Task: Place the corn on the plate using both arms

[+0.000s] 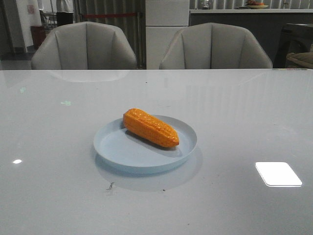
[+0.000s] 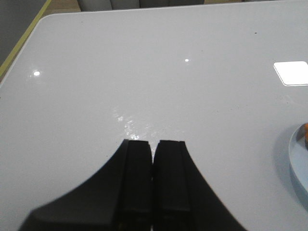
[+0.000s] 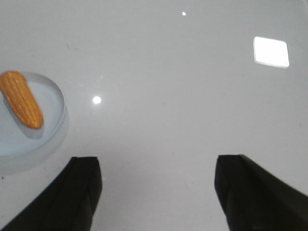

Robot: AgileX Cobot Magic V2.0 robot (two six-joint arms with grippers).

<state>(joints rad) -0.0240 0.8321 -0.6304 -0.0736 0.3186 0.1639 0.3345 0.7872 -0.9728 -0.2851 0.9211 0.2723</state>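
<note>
Fingers on the left gripper [image 2: 154,144] are sitting pressed together, holding nothing, over bare white glossy table [image 2: 144,72]. Right gripper [image 3: 156,166] fingers are standing wide apart, also holding nothing.

Orange-yellow bumpy toy corn cob [image 1: 150,128] is lying inside the round pale blue plastic plate [image 1: 117,149], resting on the plate's floor toward its far half. Long axis is running diagonally in the front view: blunt end toward far-left, tapered end toward near-right, close to the rim. No part is hanging over the rim.

Neither arm is showing in the front view, so both are sitting well back from the plate. From the right wrist view, corn [image 3: 21,98] and plate [image 3: 53,91] are lying off to one side, apart from the fingers. From the left wrist view only a sliver of plate rim [image 2: 294,159] is showing at the frame edge.

Judgement: placement is looking complete; no further reach is needed. Table around the plate is offering open room on all sides; grey chairs [image 1: 83,46] are standing beyond the far edge.
</note>
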